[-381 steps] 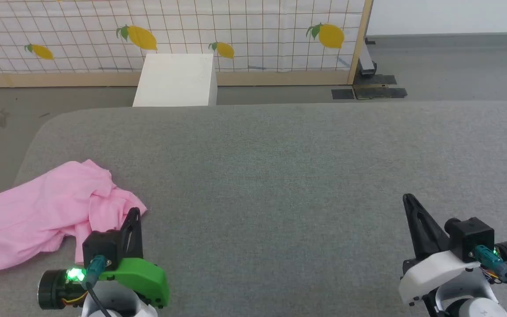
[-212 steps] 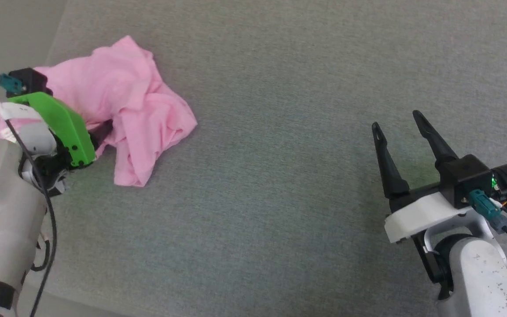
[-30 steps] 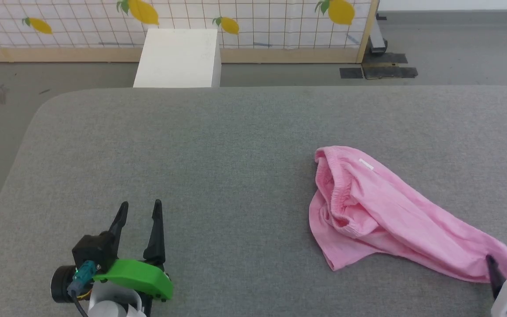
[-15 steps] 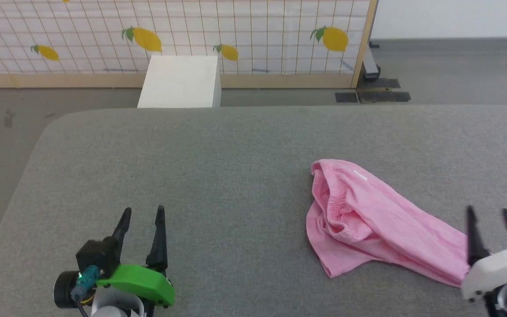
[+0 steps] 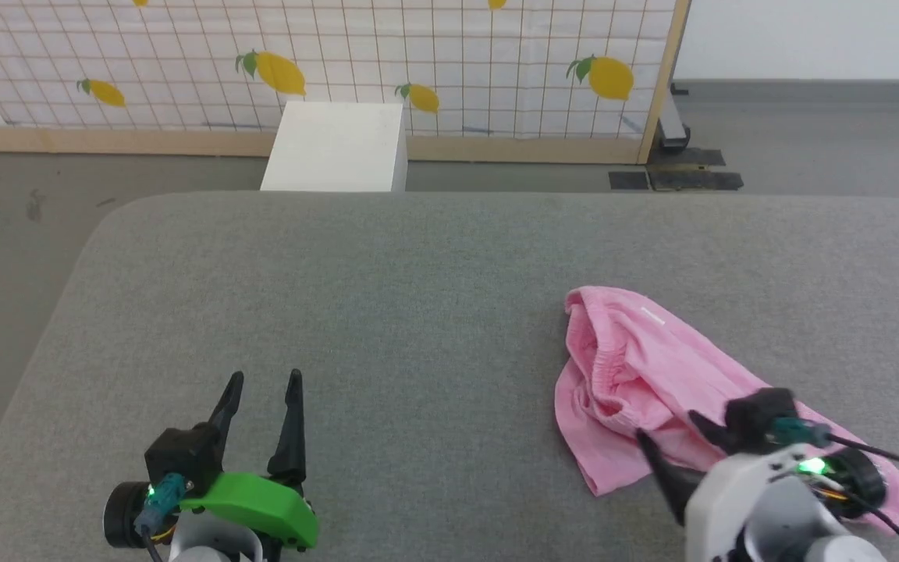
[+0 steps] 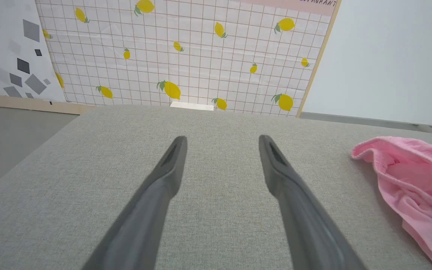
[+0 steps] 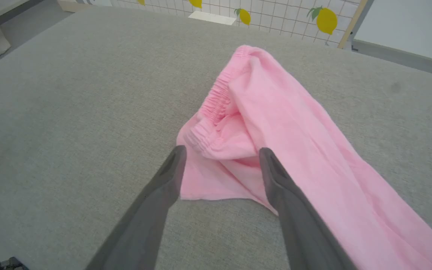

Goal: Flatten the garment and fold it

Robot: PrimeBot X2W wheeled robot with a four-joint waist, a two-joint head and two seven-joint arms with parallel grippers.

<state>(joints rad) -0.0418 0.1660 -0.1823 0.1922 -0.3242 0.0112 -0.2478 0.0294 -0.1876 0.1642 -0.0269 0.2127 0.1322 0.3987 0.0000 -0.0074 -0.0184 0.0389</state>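
A grey fabric tabletop (image 5: 418, 273) is spreading across the foreground, its far left corner rounding off. Beyond it a white box (image 5: 336, 148) is sitting on the grey floor (image 5: 12, 226), just in front of a wood-framed screen (image 5: 457, 47) (white grid, yellow lemons). A plain white wall (image 5: 808, 35) is showing to its right, and even light is falling over everything.

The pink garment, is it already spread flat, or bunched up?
Bunched up. The garment lies in a crumpled strip on the grey surface, its waistband curled over, with layers overlapping.
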